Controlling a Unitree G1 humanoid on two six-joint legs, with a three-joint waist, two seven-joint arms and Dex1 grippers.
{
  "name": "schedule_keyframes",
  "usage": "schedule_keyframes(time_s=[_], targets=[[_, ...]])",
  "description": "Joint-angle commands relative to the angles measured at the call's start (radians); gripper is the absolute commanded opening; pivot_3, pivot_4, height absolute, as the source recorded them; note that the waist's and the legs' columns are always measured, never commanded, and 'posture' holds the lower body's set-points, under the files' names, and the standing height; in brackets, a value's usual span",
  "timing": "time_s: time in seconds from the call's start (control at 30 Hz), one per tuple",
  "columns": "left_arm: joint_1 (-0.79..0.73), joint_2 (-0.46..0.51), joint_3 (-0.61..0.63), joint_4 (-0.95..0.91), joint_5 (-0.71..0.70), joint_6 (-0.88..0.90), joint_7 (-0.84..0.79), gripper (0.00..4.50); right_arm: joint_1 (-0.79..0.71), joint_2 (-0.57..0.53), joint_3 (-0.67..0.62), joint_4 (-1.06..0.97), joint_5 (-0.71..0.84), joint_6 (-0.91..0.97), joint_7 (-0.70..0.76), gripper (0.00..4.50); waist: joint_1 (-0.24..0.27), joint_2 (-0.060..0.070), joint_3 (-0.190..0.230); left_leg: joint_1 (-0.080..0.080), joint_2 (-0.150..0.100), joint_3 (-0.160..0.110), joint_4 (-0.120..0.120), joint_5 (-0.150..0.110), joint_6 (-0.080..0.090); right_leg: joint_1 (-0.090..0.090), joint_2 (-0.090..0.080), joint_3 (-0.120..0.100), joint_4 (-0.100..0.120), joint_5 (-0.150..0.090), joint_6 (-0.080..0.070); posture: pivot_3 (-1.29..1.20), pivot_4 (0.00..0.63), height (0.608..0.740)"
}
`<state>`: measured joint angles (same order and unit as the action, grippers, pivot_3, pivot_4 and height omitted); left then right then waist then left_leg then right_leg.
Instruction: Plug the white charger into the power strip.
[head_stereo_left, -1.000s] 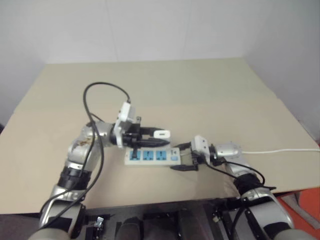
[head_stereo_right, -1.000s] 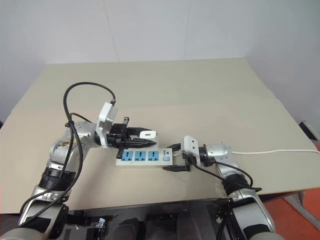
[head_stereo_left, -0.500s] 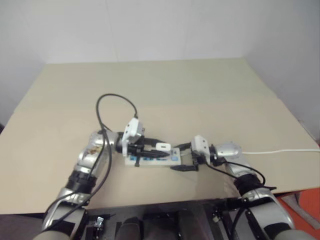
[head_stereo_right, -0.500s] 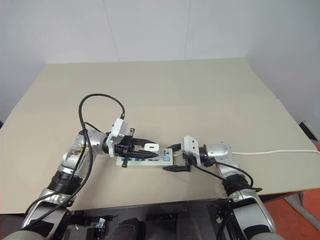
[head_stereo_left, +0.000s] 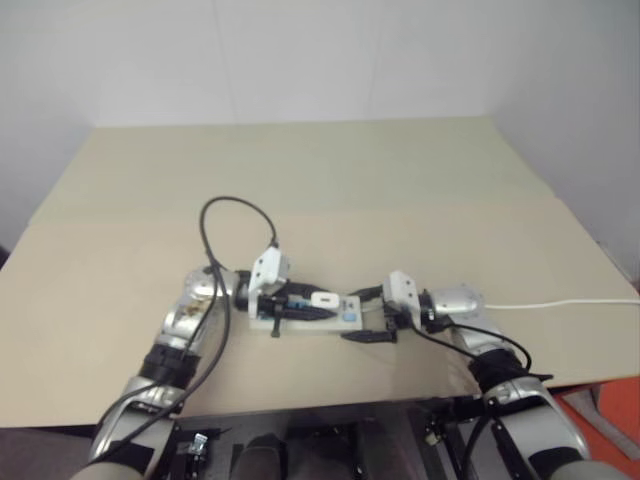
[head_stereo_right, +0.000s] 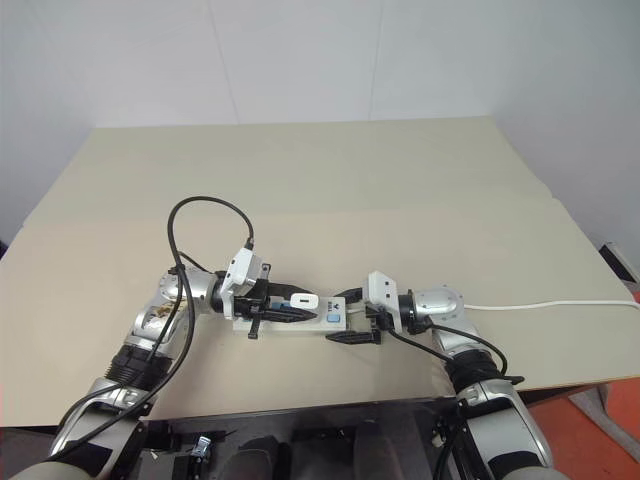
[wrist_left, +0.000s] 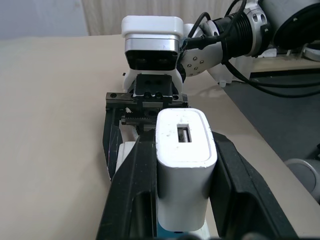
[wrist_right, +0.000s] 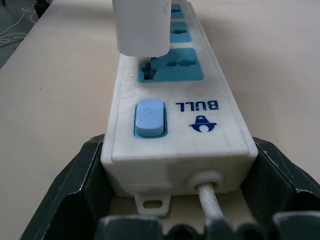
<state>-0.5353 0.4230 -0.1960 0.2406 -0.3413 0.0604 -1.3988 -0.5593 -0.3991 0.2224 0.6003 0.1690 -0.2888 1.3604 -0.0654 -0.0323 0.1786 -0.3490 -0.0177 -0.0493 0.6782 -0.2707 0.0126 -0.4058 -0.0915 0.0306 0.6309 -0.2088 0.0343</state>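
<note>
The power strip lies on the beige table, with its blue sockets and blue switch facing up. My right gripper is shut on its cord end, one black finger on each side. My left gripper is shut on the white charger and holds it low over the strip. In the right wrist view the charger stands upright over the socket nearest the switch, and its prongs reach into the slots. A small gap remains between the charger's body and the socket face.
The strip's thin white cord runs right, off the table's edge. A black cable loops above my left forearm. The table stretches wide behind the strip, and its front edge is close below my grippers.
My left gripper has come down with the charger from well above the strip to the socket by the switch. The right gripper and the strip have stayed put.
</note>
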Motion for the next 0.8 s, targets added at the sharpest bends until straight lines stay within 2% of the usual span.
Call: schedule_keyframes(time_s=[0.03, 0.4, 0.8], targets=[[-0.002, 0.003, -0.001, 0.011, 0.013, -0.015, 0.000, 1.01, 0.032, 0.006, 0.030, 0.003, -0.030, 0.019, 0.005, 3.44, -0.001, 0.000, 0.000, 0.000, 0.000, 0.000, 0.000, 0.000, 0.000, 0.000, 0.000, 0.000, 0.000, 0.000, 0.000, 0.00, 0.150, 0.740], [-0.020, 0.002, 0.004, 0.066, 0.023, -0.028, 0.008, 1.01, 0.032, 0.010, 0.027, 0.001, -0.026, 0.027, -0.003, 3.44, -0.001, 0.000, 0.000, 0.000, 0.000, 0.000, 0.000, 0.000, 0.000, 0.000, 0.000, 0.000, 0.000, 0.000, 0.000, 0.00, 0.150, 0.740], [0.044, 0.049, -0.027, 0.090, 0.084, -0.043, 0.024, 1.01, 0.038, 0.008, 0.030, -0.008, -0.027, 0.030, -0.004, 3.44, -0.002, -0.001, -0.001, 0.001, 0.001, 0.000, -0.001, 0.000, 0.000, 0.000, 0.001, 0.000, -0.001, 0.000, 0.000, 0.00, 0.150, 0.740]])
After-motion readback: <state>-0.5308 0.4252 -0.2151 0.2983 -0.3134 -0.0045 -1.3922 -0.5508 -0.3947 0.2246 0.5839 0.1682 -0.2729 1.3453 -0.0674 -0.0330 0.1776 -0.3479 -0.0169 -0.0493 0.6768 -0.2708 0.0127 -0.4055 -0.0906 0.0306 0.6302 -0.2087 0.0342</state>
